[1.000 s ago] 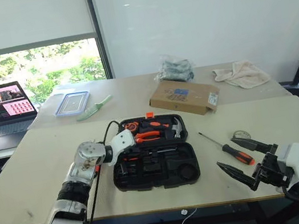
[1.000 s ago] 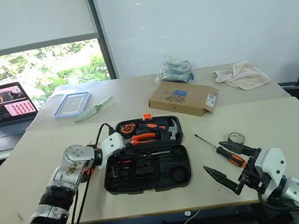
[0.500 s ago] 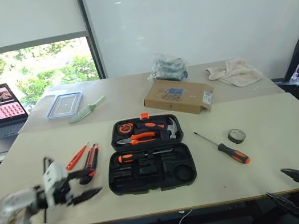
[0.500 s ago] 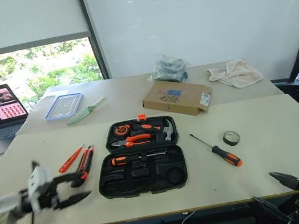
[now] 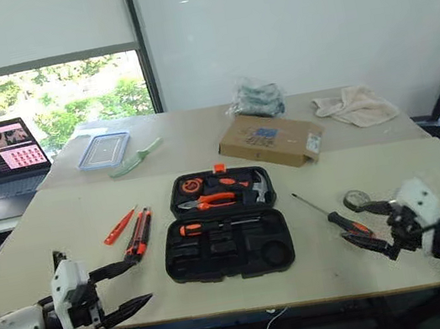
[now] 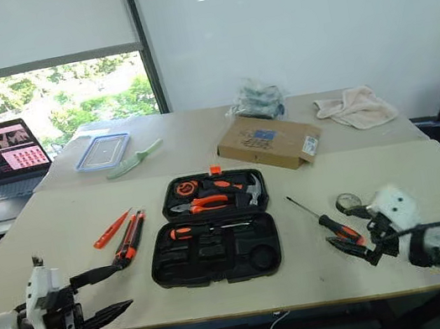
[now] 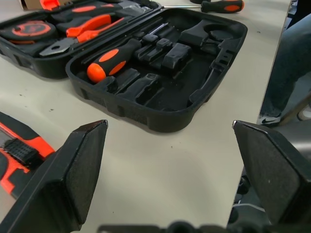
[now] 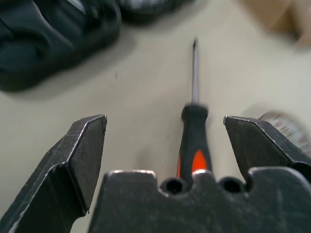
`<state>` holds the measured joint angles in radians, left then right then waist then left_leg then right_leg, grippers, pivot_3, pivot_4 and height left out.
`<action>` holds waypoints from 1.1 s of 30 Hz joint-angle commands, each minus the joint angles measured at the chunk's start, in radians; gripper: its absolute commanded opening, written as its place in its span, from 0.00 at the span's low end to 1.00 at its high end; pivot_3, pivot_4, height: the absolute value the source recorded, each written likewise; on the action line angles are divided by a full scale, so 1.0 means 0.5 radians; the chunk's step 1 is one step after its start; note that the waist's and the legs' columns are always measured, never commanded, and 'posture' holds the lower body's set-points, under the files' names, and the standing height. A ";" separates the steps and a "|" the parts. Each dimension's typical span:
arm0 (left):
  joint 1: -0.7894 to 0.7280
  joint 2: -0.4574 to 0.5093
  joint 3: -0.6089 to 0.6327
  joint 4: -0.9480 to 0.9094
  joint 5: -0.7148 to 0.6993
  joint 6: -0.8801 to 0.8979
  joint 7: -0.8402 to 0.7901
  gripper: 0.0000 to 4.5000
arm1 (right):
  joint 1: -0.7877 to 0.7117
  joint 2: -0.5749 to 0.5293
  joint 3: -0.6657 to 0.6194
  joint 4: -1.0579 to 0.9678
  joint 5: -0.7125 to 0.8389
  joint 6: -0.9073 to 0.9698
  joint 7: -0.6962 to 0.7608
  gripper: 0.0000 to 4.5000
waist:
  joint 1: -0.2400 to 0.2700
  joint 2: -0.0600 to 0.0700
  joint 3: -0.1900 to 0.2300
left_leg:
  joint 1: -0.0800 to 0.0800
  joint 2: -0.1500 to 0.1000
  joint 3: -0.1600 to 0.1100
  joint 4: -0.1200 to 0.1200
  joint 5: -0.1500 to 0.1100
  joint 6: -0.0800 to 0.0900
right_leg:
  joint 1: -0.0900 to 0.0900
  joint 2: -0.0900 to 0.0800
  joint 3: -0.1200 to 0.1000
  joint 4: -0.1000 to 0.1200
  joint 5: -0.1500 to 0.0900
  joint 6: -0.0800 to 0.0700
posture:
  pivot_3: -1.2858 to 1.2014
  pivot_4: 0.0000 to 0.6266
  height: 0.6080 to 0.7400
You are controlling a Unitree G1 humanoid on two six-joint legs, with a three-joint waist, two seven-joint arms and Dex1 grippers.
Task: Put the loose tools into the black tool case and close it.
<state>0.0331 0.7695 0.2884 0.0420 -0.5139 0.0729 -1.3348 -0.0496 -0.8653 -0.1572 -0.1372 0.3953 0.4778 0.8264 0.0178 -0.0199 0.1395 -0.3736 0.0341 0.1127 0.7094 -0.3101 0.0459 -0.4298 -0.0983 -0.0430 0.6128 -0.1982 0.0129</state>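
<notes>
The black tool case (image 7: pixel 160 73) lies open on the pale table (image 7: pixel 160 165), with one orange-and-black screwdriver (image 7: pixel 116 58) seated in its nearer half. Another screwdriver (image 7: pixel 221 6) lies on the table to the right of the case. The left gripper (image 7: pixel 170 145) stands spread wide before the case, holding nothing.

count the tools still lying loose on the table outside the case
4: slim orange driver and utility knife left of the tool case; screwdriver and tape roll on its right.

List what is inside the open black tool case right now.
Black tool case: lid half holds tape measure, pliers and hammer; the near half holds one screwdriver, its other slots empty. Anything beneath those tools is hidden.
</notes>
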 commanded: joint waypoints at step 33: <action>0.127 -0.117 0.006 -0.470 -0.113 0.210 0.390 1.00 | -1.459 0.559 1.071 0.715 -0.623 -0.400 0.727 0.23 | -0.041 0.002 0.003 | -0.018 0.006 0.003 0.005 0.008 -0.013 | -0.020 0.010 0.003 0.007 0.009 -0.004 | 0.52 0.24 1.00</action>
<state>0.0921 0.7143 0.2722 -0.1500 -0.5554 0.1795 -1.1521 -0.7422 -0.5920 0.3727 0.1866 0.1149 0.2811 1.1794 -0.0025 -0.0192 0.1407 -0.3838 0.0367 0.1145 0.7121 -0.3056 0.0386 -0.4405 -0.0939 -0.0416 0.6157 -0.1935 0.0109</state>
